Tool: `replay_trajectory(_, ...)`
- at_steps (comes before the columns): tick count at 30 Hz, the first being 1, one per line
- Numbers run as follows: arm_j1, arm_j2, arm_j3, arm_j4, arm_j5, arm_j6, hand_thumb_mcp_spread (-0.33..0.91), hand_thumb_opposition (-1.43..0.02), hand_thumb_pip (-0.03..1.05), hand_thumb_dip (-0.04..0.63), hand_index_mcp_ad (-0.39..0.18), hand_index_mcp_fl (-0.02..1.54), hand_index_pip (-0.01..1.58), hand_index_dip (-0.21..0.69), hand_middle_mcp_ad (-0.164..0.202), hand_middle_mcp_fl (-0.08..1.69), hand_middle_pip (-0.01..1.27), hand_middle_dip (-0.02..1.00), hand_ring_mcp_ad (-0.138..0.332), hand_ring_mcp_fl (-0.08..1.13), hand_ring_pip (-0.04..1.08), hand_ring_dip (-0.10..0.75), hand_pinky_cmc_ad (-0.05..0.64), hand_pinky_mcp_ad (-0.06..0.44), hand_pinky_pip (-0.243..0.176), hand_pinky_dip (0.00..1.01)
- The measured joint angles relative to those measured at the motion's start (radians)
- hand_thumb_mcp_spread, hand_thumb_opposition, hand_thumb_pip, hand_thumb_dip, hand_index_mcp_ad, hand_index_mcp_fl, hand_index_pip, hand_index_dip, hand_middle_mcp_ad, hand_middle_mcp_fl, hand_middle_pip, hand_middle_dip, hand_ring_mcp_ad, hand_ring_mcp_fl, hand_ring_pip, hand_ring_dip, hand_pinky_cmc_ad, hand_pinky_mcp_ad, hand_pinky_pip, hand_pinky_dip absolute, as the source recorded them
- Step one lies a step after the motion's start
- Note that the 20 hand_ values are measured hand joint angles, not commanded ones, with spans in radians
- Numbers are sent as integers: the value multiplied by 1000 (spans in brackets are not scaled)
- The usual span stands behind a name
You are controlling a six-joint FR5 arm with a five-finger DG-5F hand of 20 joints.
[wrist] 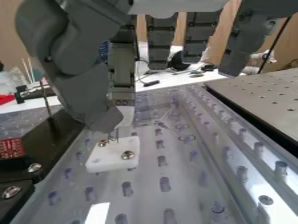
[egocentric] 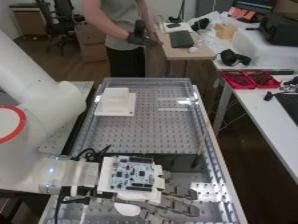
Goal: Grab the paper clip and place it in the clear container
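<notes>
In the high view the hand is low over the near part of the perforated bench, its fingers pointing right. In the wrist view the hand has its thumb bent toward one finger, their tips close together, while other fingers hang apart. A thin metal wire, seemingly the paper clip, sticks out below these tips, its upper part hidden between them. Directly under it is a small white block with two screws; whether the clip touches the block cannot be told. I cannot pick out the clear container with certainty.
A white block on a white plate stands on the bench's far left part. A dark bar crosses the bench beyond the hand. Red trays lie on the right-hand table.
</notes>
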Motion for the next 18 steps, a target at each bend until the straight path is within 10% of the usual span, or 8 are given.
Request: replay_trajectory(18, 7, 7, -25, 69, 20, 56, 443, -937, 660, 293, -141, 513, 1487, 117, 33, 176, 129, 171, 113, 16, 94, 103, 330, 279, 37, 209)
